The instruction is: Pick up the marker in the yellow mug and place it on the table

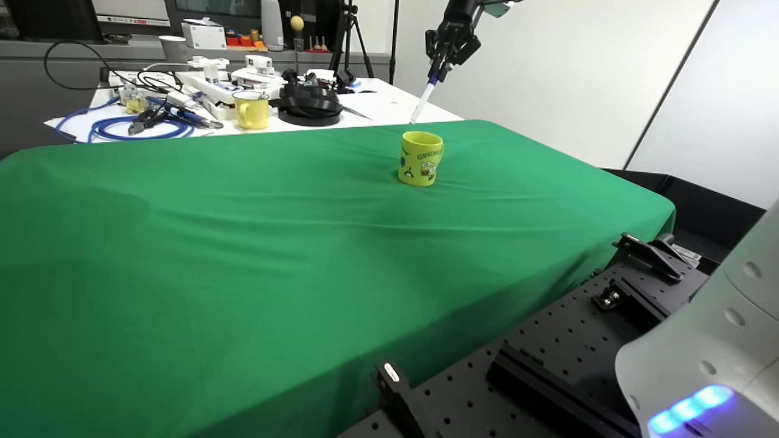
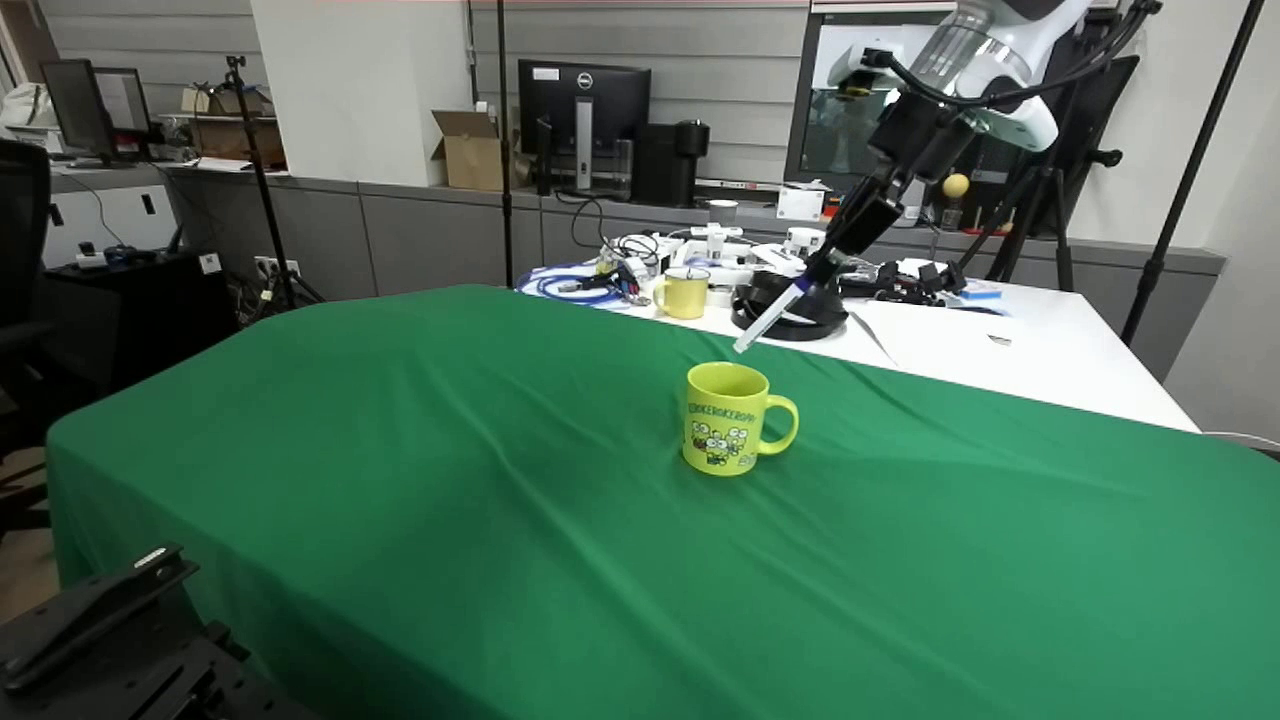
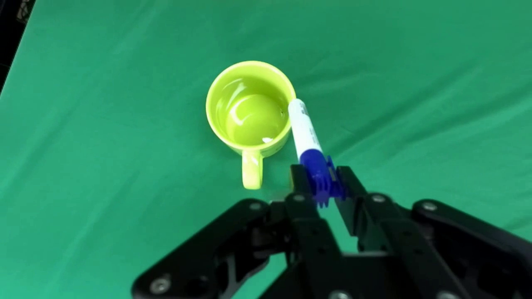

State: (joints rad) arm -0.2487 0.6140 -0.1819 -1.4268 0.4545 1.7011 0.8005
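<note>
yellow mug [image 2: 725,420] lettered "kerokero", marker [image 3: 306,137] held in gripper [image 3: 323,179]; dell-badged monitor [image 2: 612,112]

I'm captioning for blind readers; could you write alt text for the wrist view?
A black gripper holds a white marker by its blue cap above a green-draped table. Seen from above, the marker's free end overlaps the rim of a yellow mug.

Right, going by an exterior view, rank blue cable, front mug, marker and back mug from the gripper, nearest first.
1. Marker: held in the gripper.
2. Front mug: lower, on the green table.
3. Back mug: left in the picture, on the white table.
4. Blue cable: farther left, same table.
</note>
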